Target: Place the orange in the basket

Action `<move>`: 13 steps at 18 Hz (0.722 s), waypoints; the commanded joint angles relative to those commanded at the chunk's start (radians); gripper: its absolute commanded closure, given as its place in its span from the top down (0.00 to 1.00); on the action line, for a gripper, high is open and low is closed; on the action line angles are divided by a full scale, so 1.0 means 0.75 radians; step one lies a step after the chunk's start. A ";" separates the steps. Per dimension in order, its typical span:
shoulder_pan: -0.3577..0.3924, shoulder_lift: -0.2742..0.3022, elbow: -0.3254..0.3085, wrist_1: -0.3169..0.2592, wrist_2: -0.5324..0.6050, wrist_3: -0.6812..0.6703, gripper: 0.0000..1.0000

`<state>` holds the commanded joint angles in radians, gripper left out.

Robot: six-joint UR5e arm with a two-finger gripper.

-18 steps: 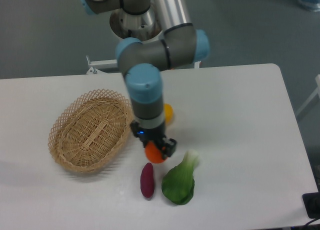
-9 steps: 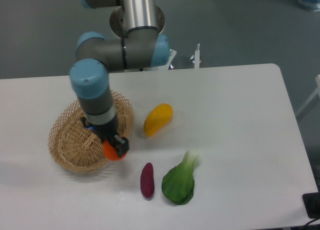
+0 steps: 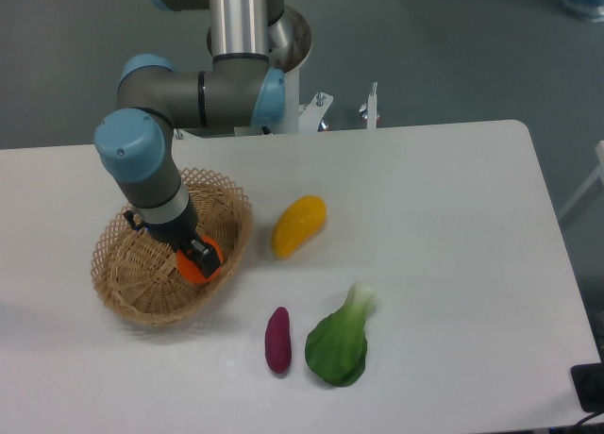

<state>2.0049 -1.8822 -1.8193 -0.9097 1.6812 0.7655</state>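
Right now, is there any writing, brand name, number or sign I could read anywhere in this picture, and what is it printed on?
None: no readable text shows anywhere.
The robot arm shows only plain grey and blue parts, no legible marking.
The basket, the orange, the yellow fruit, the purple vegetable, the green leafy vegetable and the table carry no labels.

basket (image 3: 142, 288): rough woven wicker, matt | orange (image 3: 197, 264): smooth, glossy | table (image 3: 444, 217): smooth, matt white | arm (image 3: 231, 28): brushed metal
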 joint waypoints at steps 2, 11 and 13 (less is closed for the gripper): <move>0.000 0.004 0.000 0.000 -0.002 -0.002 1.00; 0.202 0.033 0.008 0.047 0.002 0.090 1.00; 0.259 0.033 0.020 0.049 0.002 0.129 1.00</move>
<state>2.1995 -1.8577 -1.8040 -0.8728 1.6828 0.8620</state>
